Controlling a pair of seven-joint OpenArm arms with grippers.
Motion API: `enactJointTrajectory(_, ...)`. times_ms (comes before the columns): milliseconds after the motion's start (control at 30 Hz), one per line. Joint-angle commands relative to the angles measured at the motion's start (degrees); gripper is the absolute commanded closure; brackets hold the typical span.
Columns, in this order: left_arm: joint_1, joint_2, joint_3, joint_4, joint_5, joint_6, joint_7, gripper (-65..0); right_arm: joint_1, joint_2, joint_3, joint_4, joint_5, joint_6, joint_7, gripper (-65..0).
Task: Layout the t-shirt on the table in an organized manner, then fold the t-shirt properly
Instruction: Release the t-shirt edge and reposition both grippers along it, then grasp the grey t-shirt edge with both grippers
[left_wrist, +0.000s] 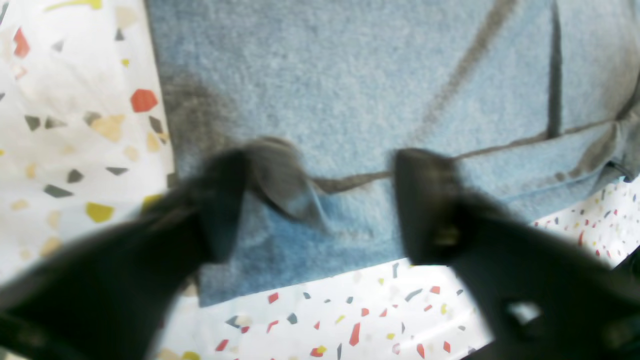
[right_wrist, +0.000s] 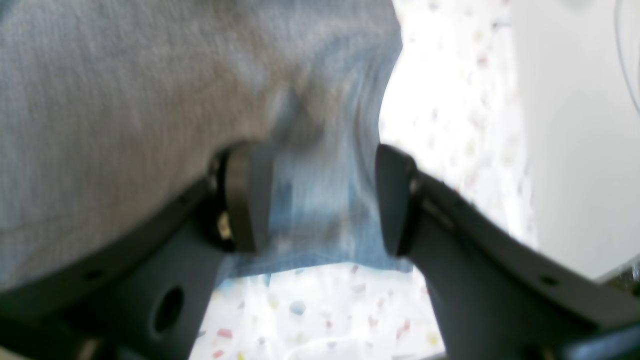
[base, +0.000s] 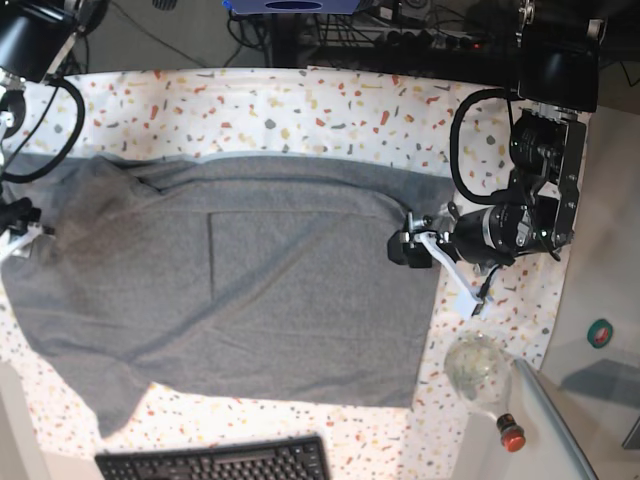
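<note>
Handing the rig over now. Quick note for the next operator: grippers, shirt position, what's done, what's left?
Left gripper: open, fingers straddling the t-shirt edge at the base view's right side, with a small pucker of cloth against one finger.
Right gripper: open, fingers astride the shirt's edge at the base view's left; barely visible in the base view.
T-shirt: spread mostly flat on the table, still creased, with the left end rumpled and the far edge turned over.
Done: rough layout.
Left: smooth out the rumpled end, then all the folding.
Note: keyboard sits just beyond the shirt's near edge.
</note>
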Motion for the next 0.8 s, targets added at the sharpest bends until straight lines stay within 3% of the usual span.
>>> enactJointTrajectory(0,-0.5,-0.6,-0.3,2.3,-0.7,-0.3,-1.4,-54.0,-0.5,0.6,1.9,3.3,0.3,-0.1,1.3,-32.0)
enactJointTrajectory(167,8.5,-0.4,-8.3,7.1,-0.7,-0.4,-3.5,-50.4,-5.8,-5.5,15.5,10.1,5.2,0.2,2.8,-32.6)
enactJointTrajectory(300,17.5,0.4,-13.3,7.6,-0.7,-0.7,-7.9,-50.4,-9.9,-7.7,23.6,10.2,14.2,4.7,2.5,-32.1)
enactJointTrajectory(367,21.0,0.5,-13.4,7.2,-0.3,-3.6,-11.0,-50.4,-11.5,-9.1,26.5,8.9,17.9,6.3,2.5,-32.1)
enactJointTrajectory(467,22.5,1.9,-13.5,2.7,-0.3,-9.1,-15.2,-49.7,-13.0,-10.3,27.9,7.6,20.5,6.7,2.5,-32.1)
enactJointTrajectory(767,14.9,6.0,-13.5,-10.9,-0.3,-9.4,-16.5,-49.5,-13.3,-11.2,28.0,7.5,20.5,6.9,2.5,-32.1)
